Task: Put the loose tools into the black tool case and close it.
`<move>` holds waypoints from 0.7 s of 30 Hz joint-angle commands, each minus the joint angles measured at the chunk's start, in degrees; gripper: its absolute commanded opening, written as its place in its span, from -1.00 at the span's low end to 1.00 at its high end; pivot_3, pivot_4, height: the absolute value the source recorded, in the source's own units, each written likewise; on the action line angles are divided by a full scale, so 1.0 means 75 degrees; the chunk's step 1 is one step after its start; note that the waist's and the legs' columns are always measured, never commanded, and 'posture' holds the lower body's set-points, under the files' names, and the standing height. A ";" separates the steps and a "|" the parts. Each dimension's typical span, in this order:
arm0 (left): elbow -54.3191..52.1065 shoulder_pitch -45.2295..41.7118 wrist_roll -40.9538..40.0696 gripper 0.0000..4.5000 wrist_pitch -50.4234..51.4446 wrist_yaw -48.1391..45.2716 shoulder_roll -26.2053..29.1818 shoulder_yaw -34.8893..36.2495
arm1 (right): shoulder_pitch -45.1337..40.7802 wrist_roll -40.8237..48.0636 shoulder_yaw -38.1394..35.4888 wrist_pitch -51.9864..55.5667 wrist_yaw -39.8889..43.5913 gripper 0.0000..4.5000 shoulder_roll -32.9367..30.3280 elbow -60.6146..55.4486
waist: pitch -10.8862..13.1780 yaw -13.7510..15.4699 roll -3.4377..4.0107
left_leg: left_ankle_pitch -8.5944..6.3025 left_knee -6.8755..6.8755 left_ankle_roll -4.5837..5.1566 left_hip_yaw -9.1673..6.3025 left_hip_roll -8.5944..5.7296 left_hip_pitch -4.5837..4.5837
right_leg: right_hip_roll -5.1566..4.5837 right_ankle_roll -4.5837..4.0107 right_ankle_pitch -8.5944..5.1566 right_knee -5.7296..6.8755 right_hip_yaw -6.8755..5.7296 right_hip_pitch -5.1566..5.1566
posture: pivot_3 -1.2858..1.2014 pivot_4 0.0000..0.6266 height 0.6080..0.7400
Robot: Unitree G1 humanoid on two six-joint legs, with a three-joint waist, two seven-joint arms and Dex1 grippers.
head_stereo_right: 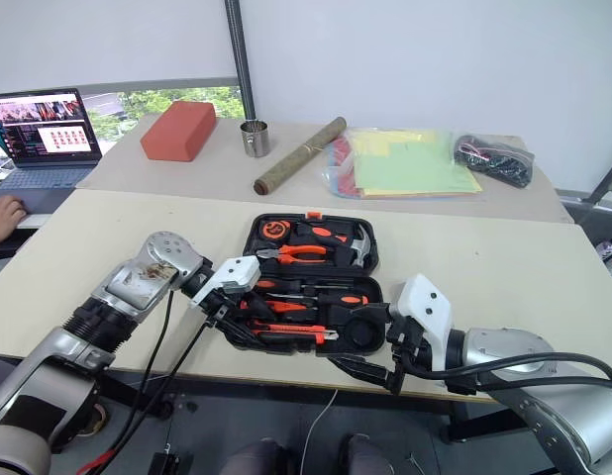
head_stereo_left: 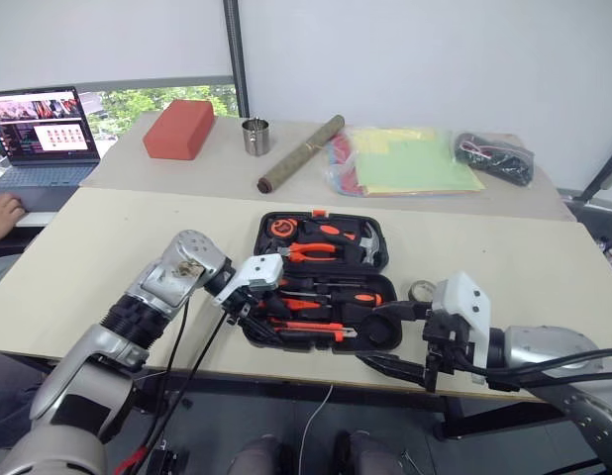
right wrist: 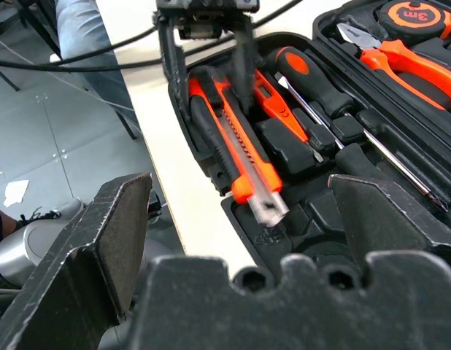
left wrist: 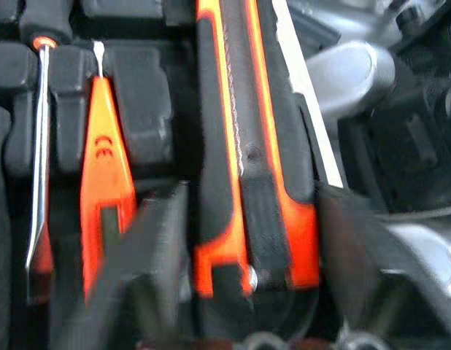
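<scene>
Both claws gape open beside the open black tool case (head_stereo_left: pixel 322 282), its orange-and-black utility knife (right wrist: pixel 236 146) slotted.

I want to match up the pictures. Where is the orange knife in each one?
Left eye view: knife in the case's near row, by the left hand.
Right eye view: same near row.
Left wrist view: up the middle, between that hand's fingers.
Right wrist view: slanting near the case's edge, blade tip out.
Shared landmark: the slim orange tester lying beside the knife.
</scene>
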 commanded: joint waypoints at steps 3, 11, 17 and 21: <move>-0.0093 -0.0071 -0.0084 0.99 -0.0047 0.0015 0.0051 0.0446 | -0.0028 0.0157 -0.0190 -0.0085 -0.0044 1.00 0.0017 -0.0149 | 0.0000 0.0016 0.0000 | 0.0002 0.0007 0.0003 -0.0001 0.0002 0.0000 | -0.0001 -0.0003 0.0003 0.0005 -0.0001 0.0001 | 0.03 -0.52 0.95; -0.0378 -0.0134 -0.0342 0.30 0.0203 0.0048 -0.0038 0.0815 | -0.0044 0.0110 -0.0157 -0.0136 0.0040 1.00 0.0013 -0.0043 | 0.0000 0.0018 0.0000 | 0.0000 0.0010 0.0008 -0.0003 0.0001 -0.0006 | 0.0000 -0.0026 0.0019 0.0003 -0.0003 -0.0001 | 0.03 -0.52 0.95; -0.0607 0.0033 -0.0199 -0.70 -0.0160 -0.0027 0.0093 0.0409 | -0.0107 0.0064 -0.0135 -0.0162 0.0090 1.00 0.0006 0.0044 | 0.0000 0.0012 0.0000 | 0.0000 0.0011 0.0009 -0.0002 0.0000 -0.0005 | 0.0001 -0.0026 0.0019 0.0003 -0.0003 0.0000 | 0.03 -0.52 0.95; -0.0556 0.0114 -0.0096 -0.98 -0.0577 -0.0027 0.0265 -0.0036 | -0.0075 0.0049 -0.0142 -0.0159 0.0058 1.00 0.0026 0.0073 | 0.0000 0.0007 0.0000 | 0.0000 0.0010 0.0008 -0.0001 0.0001 -0.0003 | 0.0001 -0.0027 0.0019 0.0003 -0.0002 0.0000 | 0.03 -0.52 0.95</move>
